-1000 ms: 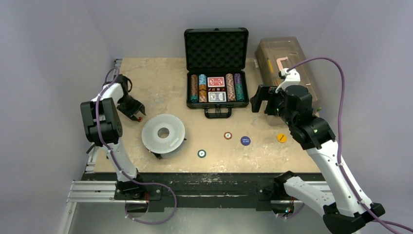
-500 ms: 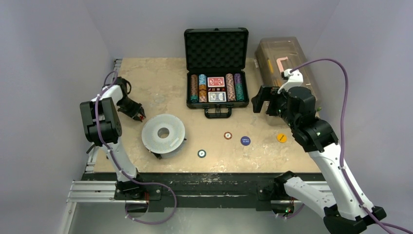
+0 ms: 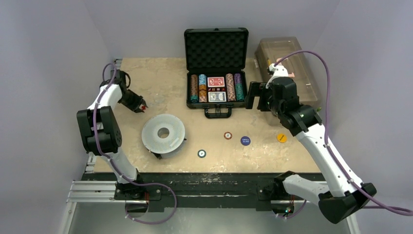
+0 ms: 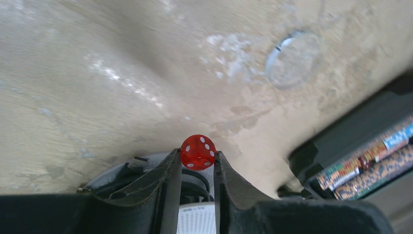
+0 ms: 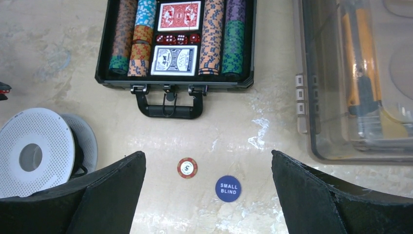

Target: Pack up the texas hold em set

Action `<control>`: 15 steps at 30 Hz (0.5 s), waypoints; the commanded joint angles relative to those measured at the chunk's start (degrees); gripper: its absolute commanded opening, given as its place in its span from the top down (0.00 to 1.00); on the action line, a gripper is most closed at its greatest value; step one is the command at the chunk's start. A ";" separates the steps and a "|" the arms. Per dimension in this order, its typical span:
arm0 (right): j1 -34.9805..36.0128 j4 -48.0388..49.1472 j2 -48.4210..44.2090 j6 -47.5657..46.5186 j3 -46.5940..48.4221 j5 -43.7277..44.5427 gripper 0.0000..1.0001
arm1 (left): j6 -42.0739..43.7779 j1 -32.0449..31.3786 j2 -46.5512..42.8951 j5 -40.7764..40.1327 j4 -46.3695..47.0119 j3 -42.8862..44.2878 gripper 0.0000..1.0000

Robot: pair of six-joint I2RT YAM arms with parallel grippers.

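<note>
The open black briefcase (image 3: 216,103) stands at the table's back centre with chip rows, two card decks and red dice inside; it also shows in the right wrist view (image 5: 175,85). My left gripper (image 4: 197,163) is shut on a red die (image 4: 198,152), held above the table at the left (image 3: 142,107). My right gripper (image 5: 208,168) is open and empty, right of the case (image 3: 254,95). On the table lie a red chip (image 5: 187,167), a blue "SMALL BLIND" button (image 5: 228,188), a green chip (image 3: 201,153) and an orange button (image 3: 281,138).
A grey-white disc with a centre hole (image 3: 163,133) lies front left. A translucent brown toolbox (image 3: 287,66) stands at the back right, close to my right arm. The table's left edge runs near my left arm.
My left gripper has closed on the die and lifted it. My right gripper has come down a little.
</note>
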 commanded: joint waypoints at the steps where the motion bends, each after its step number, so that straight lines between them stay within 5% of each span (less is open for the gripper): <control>1: -0.08 1.78 2.22 2.36 1.96 -3.60 0.01 | 4.26 -2.22 -5.84 7.41 3.83 1.22 1.00; 9: 2.37 7.16 6.35 6.44 -1.11 -12.67 0.01 | 10.58 -12.01 -18.94 31.14 24.13 -3.66 1.00; 15: 4.38 27.64 4.57 9.34 -9.95 -28.78 0.01 | -0.03 -23.03 -23.31 48.26 48.38 -10.66 1.00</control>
